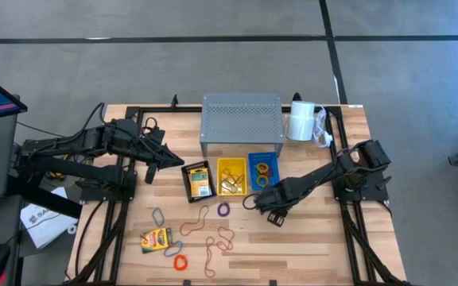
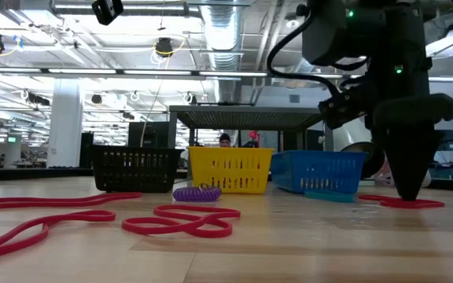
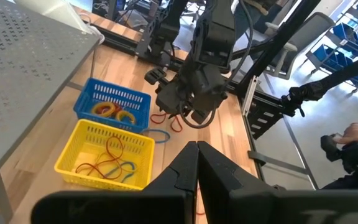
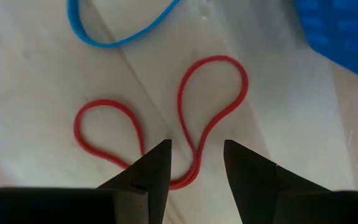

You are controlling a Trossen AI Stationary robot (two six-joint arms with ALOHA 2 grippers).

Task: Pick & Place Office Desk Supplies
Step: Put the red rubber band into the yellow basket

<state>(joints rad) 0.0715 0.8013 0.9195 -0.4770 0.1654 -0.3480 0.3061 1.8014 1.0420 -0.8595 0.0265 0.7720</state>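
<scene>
Fingers of the right gripper (image 4: 196, 163) stood parted, straddling a red rubber band (image 4: 191, 118) lying on the table (image 1: 308, 246) just near of the blue basket (image 1: 262, 169), gripping nothing. Left gripper (image 1: 171, 161) hung shut, empty, far-left.

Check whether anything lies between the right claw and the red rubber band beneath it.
Nothing visible does. The right claw is open, its fingers straddling the red rubber band on bare table; the blue band lies clear of it.

baskets (image 1: 232, 175): 3 | crayon boxes (image 1: 156, 238): 2 | roll (image 1: 300, 121): 1 | riser (image 1: 241, 119): 1
</scene>
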